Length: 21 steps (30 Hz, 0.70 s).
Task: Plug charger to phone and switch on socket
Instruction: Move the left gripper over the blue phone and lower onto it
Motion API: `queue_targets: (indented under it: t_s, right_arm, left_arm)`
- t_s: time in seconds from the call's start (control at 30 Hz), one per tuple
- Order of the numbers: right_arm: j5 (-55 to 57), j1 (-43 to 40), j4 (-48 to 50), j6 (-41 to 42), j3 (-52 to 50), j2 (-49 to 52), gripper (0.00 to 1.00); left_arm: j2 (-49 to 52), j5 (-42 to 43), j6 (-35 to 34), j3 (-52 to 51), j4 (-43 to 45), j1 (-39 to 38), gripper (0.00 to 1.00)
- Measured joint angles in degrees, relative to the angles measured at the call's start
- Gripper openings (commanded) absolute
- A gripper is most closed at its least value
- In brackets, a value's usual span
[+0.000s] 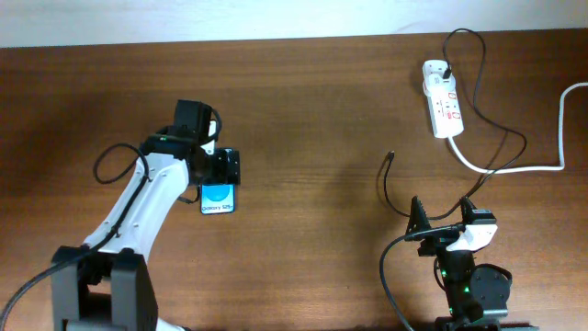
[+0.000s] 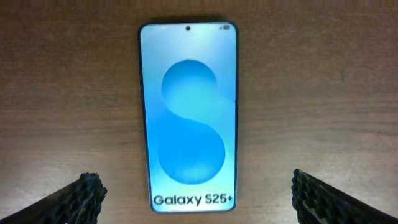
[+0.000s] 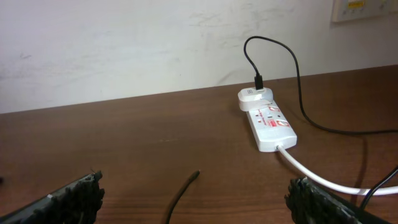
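**Table** – dark brown wood-grain table [image 1: 303,101]; carries every item below.

**Phone** – slim black-edged rectangular smartphone [image 2: 188,115], bright blue screen with lighter circles, black "Galaxy S25+" text at the short end nearest the left arm. It lies flat, face up, on the left part of the table, well apart from the other items.

**Left end effector** [image 2: 194,186] – poised directly over the phone, jaws spread wide on either side of its lower end, gripping nothing.

**Socket** – white elongated plastic power strip [image 1: 444,106] with red marks along its face, at the far right of the table. A small white adaptor [image 3: 252,94] is plugged into its far end. A thick white cord [image 1: 514,170] leaves its near end.

**Charger** – thin black cable [image 1: 384,179] rising from the adaptor and looping across the table; its small plug tip lies free on the wood.

**Right end effector** [image 3: 194,190] – jaws fully apart, empty, with the plug tip on the table just ahead of it.
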Motion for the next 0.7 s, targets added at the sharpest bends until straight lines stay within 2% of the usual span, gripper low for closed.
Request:
queue_targets:
  t_s: [0.7]
  right_arm:
    - [0.0, 0.0, 0.0, 0.0, 0.0, 0.0, 0.98]
  left_arm:
    - [6.6, -2.7, -0.2, 0.0, 6.5, 0.0, 0.99]
